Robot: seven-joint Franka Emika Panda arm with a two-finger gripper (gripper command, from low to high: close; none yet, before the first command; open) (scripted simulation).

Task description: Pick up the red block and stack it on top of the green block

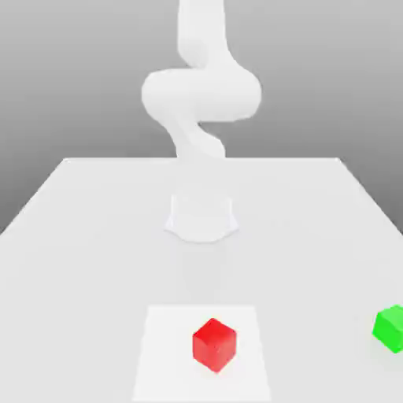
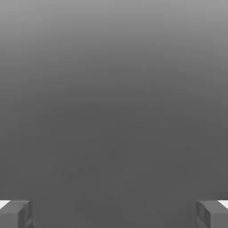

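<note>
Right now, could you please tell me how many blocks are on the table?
2. The red block sits on a paler square patch near the front centre of the table; the green block lies apart at the exterior view's right edge, partly cut off.

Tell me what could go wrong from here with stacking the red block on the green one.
1. The green block sits at the exterior view's right edge, partly cut off, so judging where to set the stack down may be hard.
2. The red block stands turned with a corner forward; the open gripper may need to rotate to meet flat faces, or the block could twist away.
3. The blocks are about the same size, so an off-centre release could topple the red one.
</note>
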